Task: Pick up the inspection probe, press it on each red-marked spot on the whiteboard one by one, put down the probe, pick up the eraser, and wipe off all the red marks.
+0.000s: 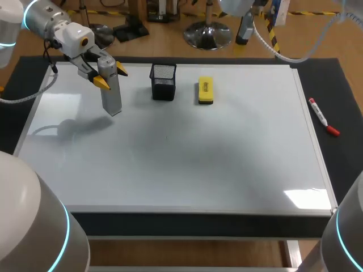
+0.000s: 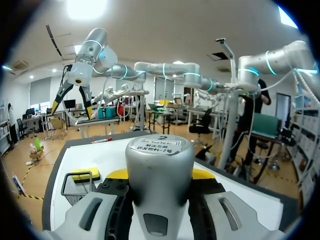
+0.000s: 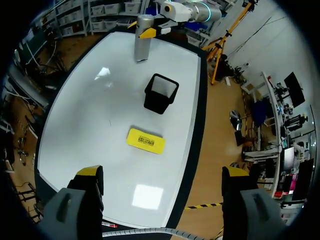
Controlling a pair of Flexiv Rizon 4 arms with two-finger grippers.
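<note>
My left gripper (image 1: 112, 76) is shut on the grey cylindrical probe (image 1: 111, 93), holding it tilted above the whiteboard's (image 1: 181, 164) far left corner. In the left wrist view the probe (image 2: 159, 150) fills the space between my yellow fingertips (image 2: 118, 174). The yellow eraser (image 1: 205, 90) lies flat on the board near its far edge. I see no red marks on the board. My right gripper (image 3: 162, 175) is open and empty, high over the far side and looking down on the eraser (image 3: 145, 140) and the probe (image 3: 142, 44); from the left wrist it shows as the right gripper (image 2: 70, 102).
A black mesh cup (image 1: 163, 81) stands on the board between the probe and the eraser. A red-capped marker (image 1: 323, 116) lies on the black mat to the right of the board's frame.
</note>
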